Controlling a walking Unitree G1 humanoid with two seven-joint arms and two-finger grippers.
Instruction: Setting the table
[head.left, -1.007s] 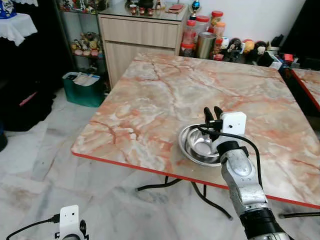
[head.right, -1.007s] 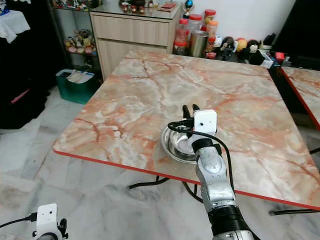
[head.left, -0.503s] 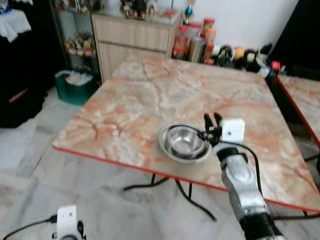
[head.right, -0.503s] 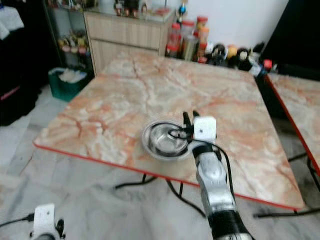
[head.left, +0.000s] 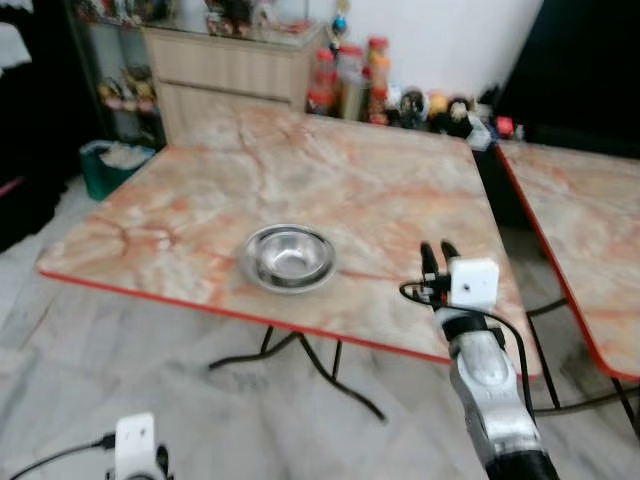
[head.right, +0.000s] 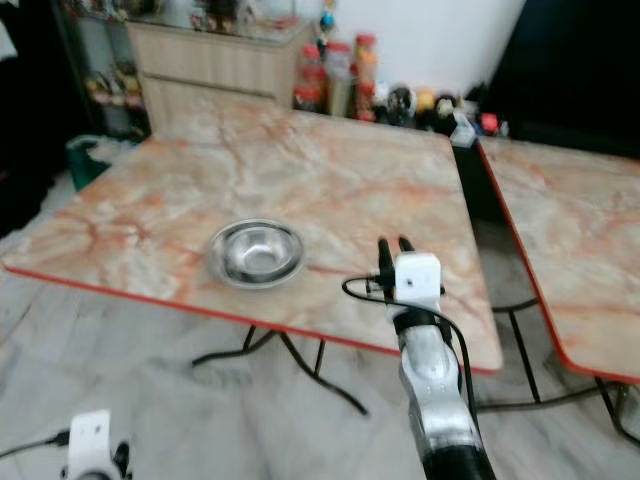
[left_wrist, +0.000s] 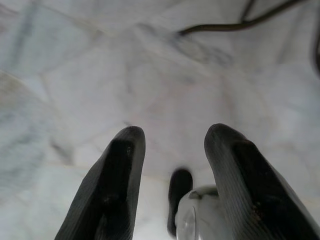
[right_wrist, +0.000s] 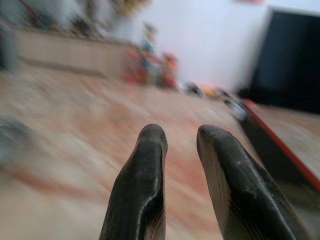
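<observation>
The steel bowl (head.left: 289, 256) sits inside a wider steel dish on the marble surface (head.left: 330, 190), left of centre in the left eye view and near the red front edge. The right tool (head.left: 438, 254) hovers at lower right of that frame over the surface's near right corner, well apart from the bowl, which lies to its left; its fingers are slightly spread and hold nothing. The right arm is clearly the nearer. The bowl is round, so no long axis matters. The left tool (left_wrist: 172, 150) hangs low over the floor (left_wrist: 150, 65), fingers spread and empty. The right wrist view, blurred, adds the jars against the far wall.
</observation>
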